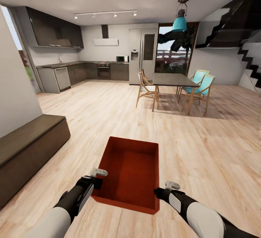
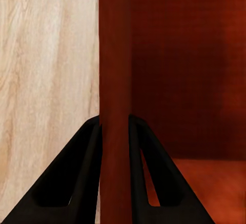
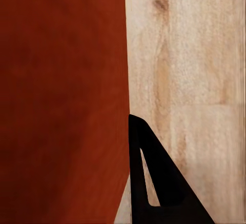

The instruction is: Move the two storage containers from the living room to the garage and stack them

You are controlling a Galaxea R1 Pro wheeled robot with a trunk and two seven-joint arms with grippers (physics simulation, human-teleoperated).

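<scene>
Head view: carrying one storage container (image 1: 131, 172) across the living room's pale wood floor (image 1: 203, 147).

I hold the bin between my two pincers, ahead of my trunk. My left pincer (image 2: 116, 131) is clenched on its near left wall, one finger inside, one outside. My right pincer (image 1: 158, 193) sits at the opposite wall; one finger (image 3: 154, 178) lies outside it, so I cannot tell whether it grips. A dark low cabinet (image 1: 29, 147) stands off my left pincer. Transport is underway, I judge; next comes driving toward the garage, keeping the bin level.
</scene>
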